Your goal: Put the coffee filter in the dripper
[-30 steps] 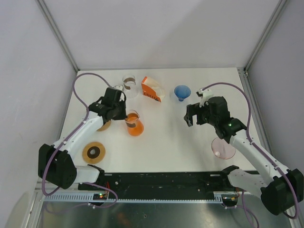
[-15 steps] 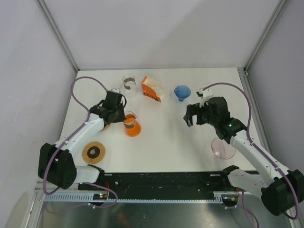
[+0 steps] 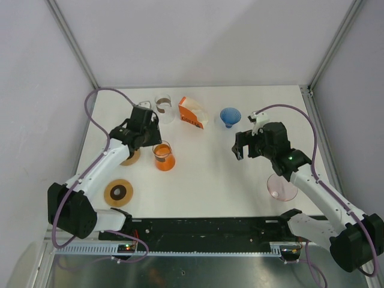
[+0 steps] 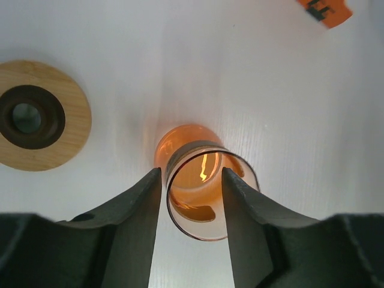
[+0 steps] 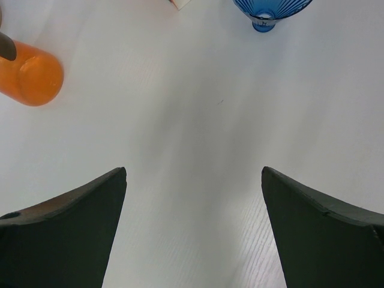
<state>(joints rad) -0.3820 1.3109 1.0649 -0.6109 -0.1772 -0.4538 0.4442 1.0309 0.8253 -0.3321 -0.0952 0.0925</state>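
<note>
The blue ribbed dripper (image 3: 230, 116) stands at the back of the table, right of centre; its lower part shows at the top of the right wrist view (image 5: 270, 9). I cannot pick out a coffee filter in any view. My left gripper (image 3: 153, 139) is open, its fingers either side of the rim of an upright orange glass flask (image 3: 162, 156) that stands on the table. In the left wrist view the gripper (image 4: 192, 171) straddles the flask (image 4: 201, 180), with a gap at the left finger. My right gripper (image 3: 240, 147) hangs open over bare table (image 5: 193, 171), holding nothing.
An orange-and-white coffee box (image 3: 191, 113) and a clear glass with a brown band (image 3: 163, 107) stand at the back. Two wooden discs (image 3: 120, 192) (image 3: 129, 157) lie at the left, one seen in the left wrist view (image 4: 36, 123). A pink cone-shaped piece (image 3: 282, 187) sits at the right.
The left gripper has opened and let go of the orange flask. The flask was tilted and now stands upright, a little further left. The right arm has not moved.
</note>
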